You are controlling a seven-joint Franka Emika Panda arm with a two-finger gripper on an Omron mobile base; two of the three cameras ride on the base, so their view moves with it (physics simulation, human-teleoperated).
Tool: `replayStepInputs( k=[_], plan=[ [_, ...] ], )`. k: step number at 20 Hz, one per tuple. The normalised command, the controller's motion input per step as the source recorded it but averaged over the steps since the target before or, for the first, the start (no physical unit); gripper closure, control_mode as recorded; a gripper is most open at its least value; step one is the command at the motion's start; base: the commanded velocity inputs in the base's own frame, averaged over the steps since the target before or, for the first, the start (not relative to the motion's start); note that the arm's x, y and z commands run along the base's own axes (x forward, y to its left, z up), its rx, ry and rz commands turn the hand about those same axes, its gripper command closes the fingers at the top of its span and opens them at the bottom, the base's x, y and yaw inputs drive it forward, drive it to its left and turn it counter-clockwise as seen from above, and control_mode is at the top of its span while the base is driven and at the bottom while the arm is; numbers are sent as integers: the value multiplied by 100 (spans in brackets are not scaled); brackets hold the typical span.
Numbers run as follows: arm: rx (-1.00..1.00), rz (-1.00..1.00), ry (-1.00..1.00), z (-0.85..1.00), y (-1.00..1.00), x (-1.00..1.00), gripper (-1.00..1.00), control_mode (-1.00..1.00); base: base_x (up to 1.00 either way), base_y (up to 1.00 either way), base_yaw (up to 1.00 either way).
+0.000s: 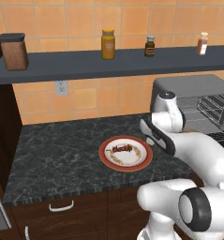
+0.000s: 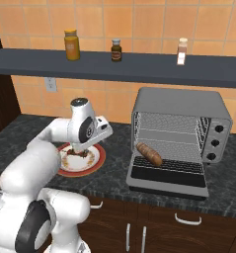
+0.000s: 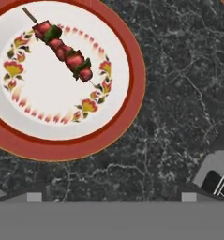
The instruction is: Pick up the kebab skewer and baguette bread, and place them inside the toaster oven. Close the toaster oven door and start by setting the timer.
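Above the counter your gripper hangs over the plate's right part; its fingertips show at the bottom left and bottom right of the hand view, so you can tell they are spread. On the red-rimmed plate, toward eleven o'clock in the hand view, the kebab skewer lies untouched, running diagonally across the white centre. At three o'clock from the plate in the right base view, your toaster oven stands with the toaster oven door folded down, and the baguette bread rests on its lower rack.
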Motion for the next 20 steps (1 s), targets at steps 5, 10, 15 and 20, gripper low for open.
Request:
replayStepInputs(
  k=[5,10,15,20],
  plan=[
    [-3,7,15,-32,100,68,-100,-100,0,0,0],
    [0,1,17,-51,64,40,-100,-100,0,0,0],
    [0,9,13,-37,10,21,-100,-100,0,0,0],
    [0,6,13,-53,3,44,-100,-100,0,0,0]
  ],
)
